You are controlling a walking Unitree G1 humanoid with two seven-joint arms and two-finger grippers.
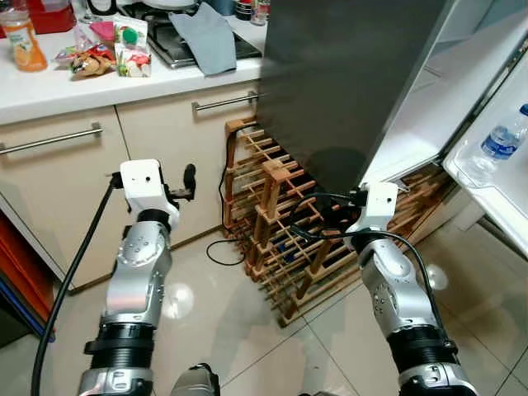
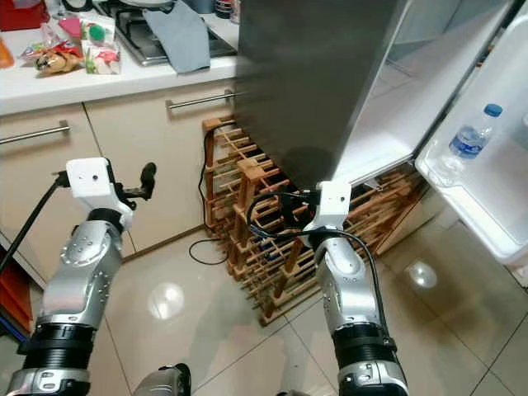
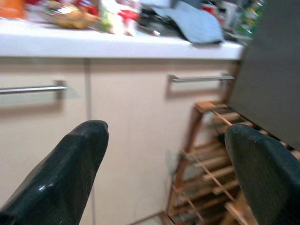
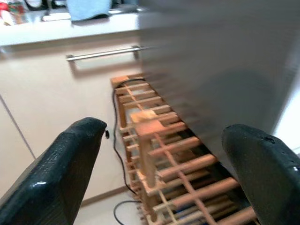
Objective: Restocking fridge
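Observation:
The fridge (image 1: 346, 74) stands at the right with its dark grey side towards me and its door swung open. A water bottle (image 1: 502, 140) sits in the white door shelf (image 1: 495, 194). Snack packets (image 1: 124, 49) and an orange juice bottle (image 1: 23, 37) lie on the white counter (image 1: 99, 87) at the far left. My left gripper (image 3: 164, 154) is open and empty, held up in front of the cabinet doors. The right gripper (image 4: 164, 154), also open and empty, hovers over the wooden wine rack (image 1: 280, 214) beside the fridge.
A grey-blue cloth (image 1: 206, 37) lies on the hob. Cream cabinets with metal bar handles (image 1: 223, 102) run under the counter. A black cable (image 1: 223, 247) trails on the glossy tiled floor (image 1: 223, 322) by the rack.

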